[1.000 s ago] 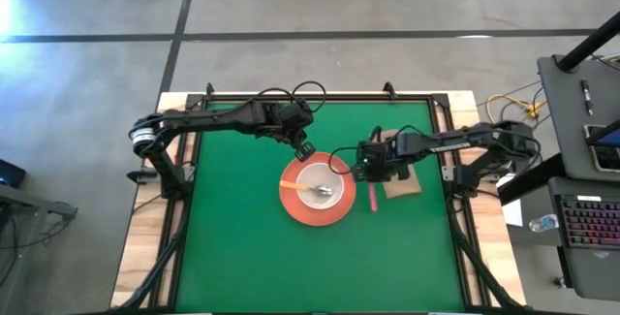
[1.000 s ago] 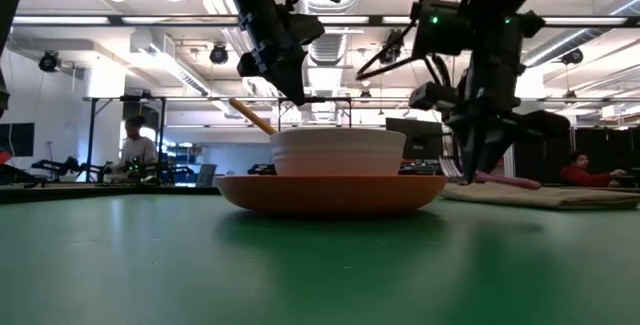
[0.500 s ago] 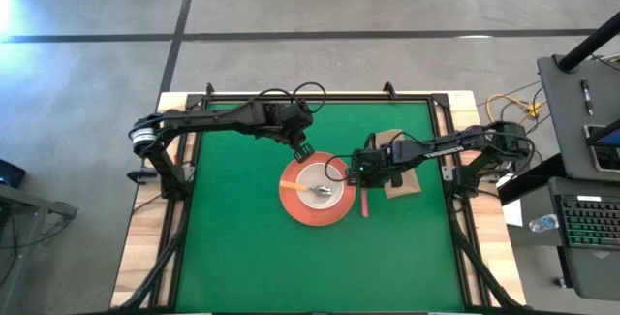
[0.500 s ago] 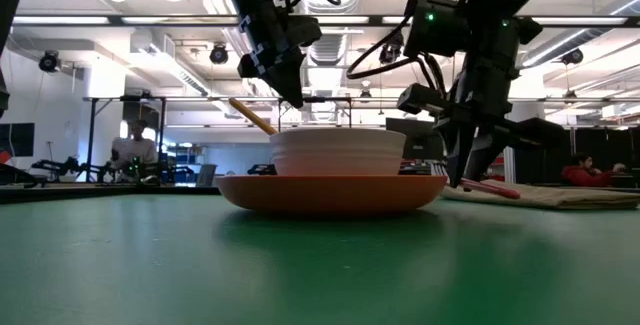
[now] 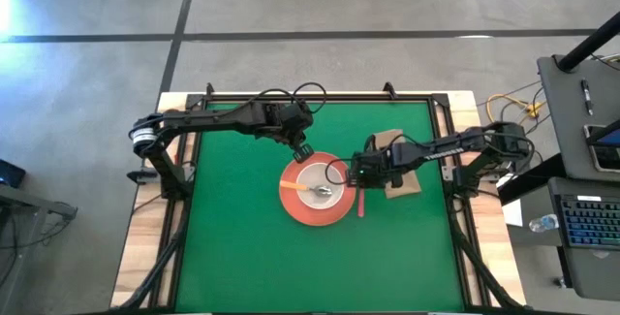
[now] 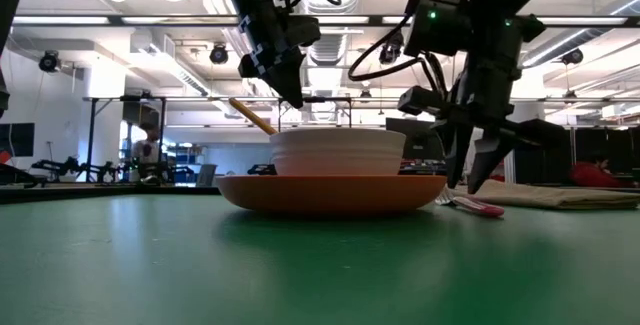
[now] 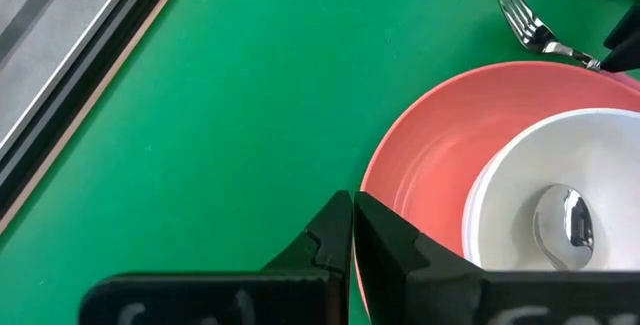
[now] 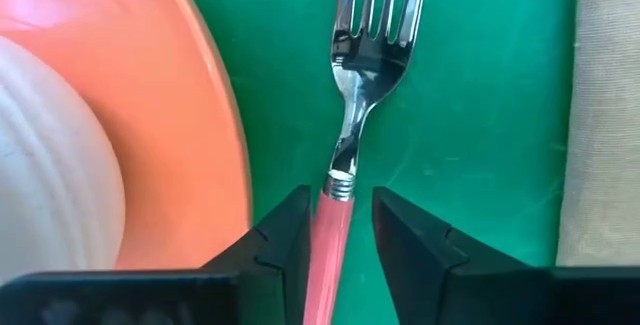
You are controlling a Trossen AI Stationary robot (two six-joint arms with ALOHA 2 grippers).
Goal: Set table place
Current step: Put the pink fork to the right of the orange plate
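Note:
The orange-red plate lies on the green table with the cream bowl on it. The spoon lies in the bowl, its yellow-orange handle leaning on the bowl's left rim. The pink-handled fork lies flat on the table just right of the plate, tines toward the far edge. The brown napkin lies right of it. My right gripper is open just above the fork, one finger on either side of the handle. My left gripper is shut, above the plate's far-left rim.
The table's black frame and wooden edges run around the green top. In the low view the napkin lies flat behind the fork. Green table shows bare toward the near edge and the left.
My right gripper has carried the fork toward the table's left, off the napkin toward the plate. It has lowered the fork and opened. The fork, tilted in the fingers half a second ago, now lies flat on the table beside the plate.

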